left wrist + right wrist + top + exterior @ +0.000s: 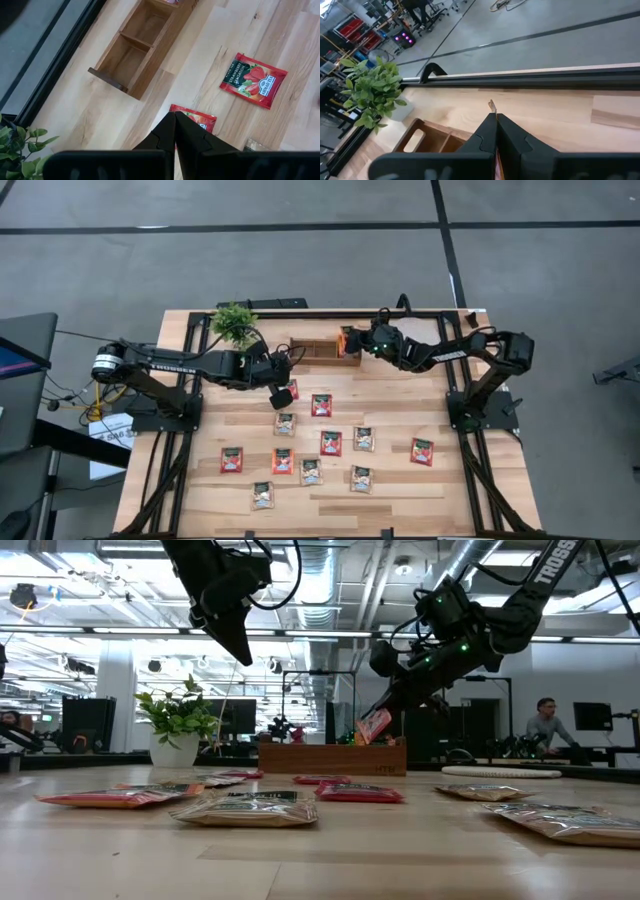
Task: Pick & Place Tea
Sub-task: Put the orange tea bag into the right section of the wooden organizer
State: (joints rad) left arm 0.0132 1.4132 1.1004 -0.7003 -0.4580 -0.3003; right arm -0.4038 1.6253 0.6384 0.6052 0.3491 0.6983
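orange tea sachet (373,725) pinched in right gripper (350,342) above wooden tray (318,349)

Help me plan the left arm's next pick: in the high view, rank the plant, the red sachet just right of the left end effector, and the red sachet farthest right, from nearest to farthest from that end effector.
1. Near red sachet, just right of the left end effector.
2. Plant, by the table's far edge.
3. Far-right red sachet, on the right arm's side.
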